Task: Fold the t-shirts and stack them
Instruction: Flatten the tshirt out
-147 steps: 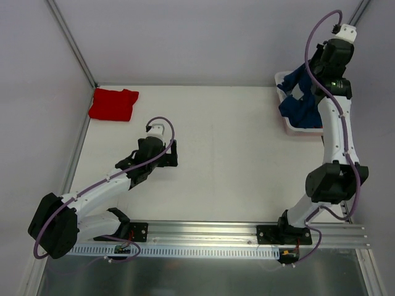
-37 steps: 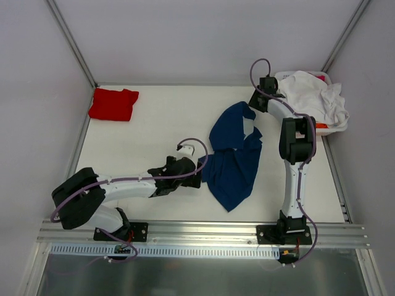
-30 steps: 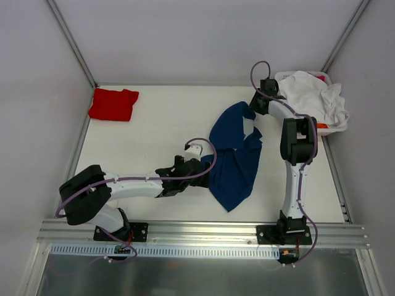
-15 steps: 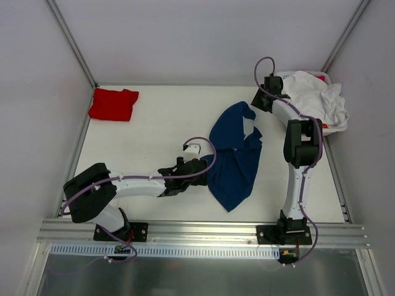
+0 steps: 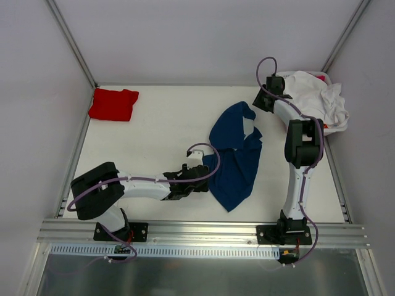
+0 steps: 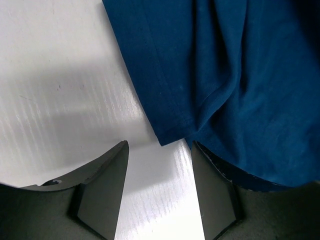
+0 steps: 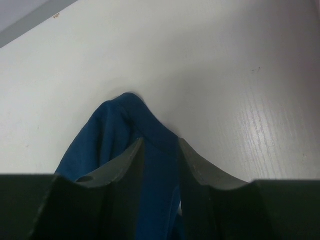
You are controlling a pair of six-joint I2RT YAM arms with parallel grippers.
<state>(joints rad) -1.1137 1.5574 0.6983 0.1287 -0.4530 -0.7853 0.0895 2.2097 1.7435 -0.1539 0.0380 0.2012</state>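
Observation:
A navy blue t-shirt lies crumpled in the middle of the table, with a pale patch showing near its top. My left gripper is low at the shirt's left edge. In the left wrist view its jaws stand apart over bare table, a corner of the navy cloth just ahead of them. My right gripper is at the shirt's far end, and its fingers hover above the edge of the navy cloth, apart. A folded red t-shirt lies at the far left.
A basket at the far right holds a heap of white t-shirts with a sliver of orange. Metal frame posts run along the left and right table edges. The arm bases sit on a rail at the near edge.
The navy shirt, earlier lifted from the basket, now lies on the table. My left arm reached right to its edge and its jaws narrowed. My right gripper came well down and to the left.

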